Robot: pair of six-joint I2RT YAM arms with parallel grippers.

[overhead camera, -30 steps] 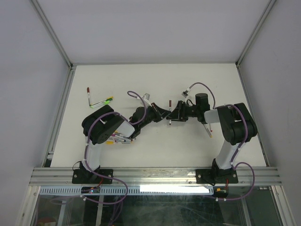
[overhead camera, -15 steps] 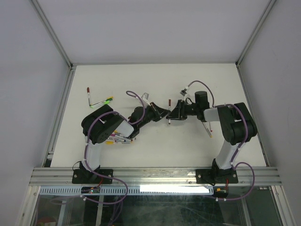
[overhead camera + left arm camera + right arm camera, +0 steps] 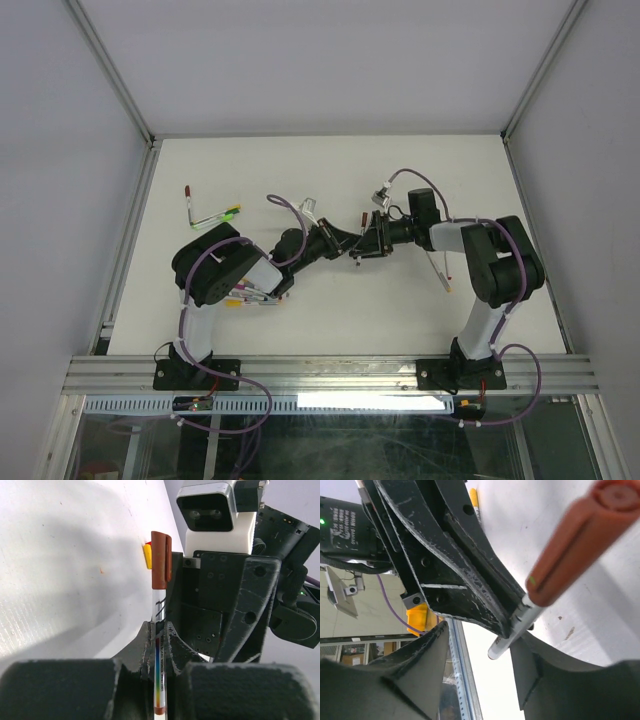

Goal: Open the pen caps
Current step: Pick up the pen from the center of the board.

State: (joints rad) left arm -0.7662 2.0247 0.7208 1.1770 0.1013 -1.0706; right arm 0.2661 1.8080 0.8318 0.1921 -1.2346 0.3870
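Note:
My left gripper is shut on a thin white-grey pen and holds it above the table's middle, its maroon cap pointing away from me. In the left wrist view the barrel sits pinched between the jaws of the left gripper, with the cap sticking out beyond them. My right gripper is open right beside that pen. In the right wrist view my right gripper straddles the barrel's tail end, and the cap lies outside the jaws.
Two pens with maroon and green ends lie at the back left. A bunch of pens lies by the left arm, and more pens lie by the right arm. A yellow cap lies on the table beyond the held pen.
My right gripper has turned at the wrist and shifted slightly left, closer around the held pen. The left gripper and its pen have hardly moved.

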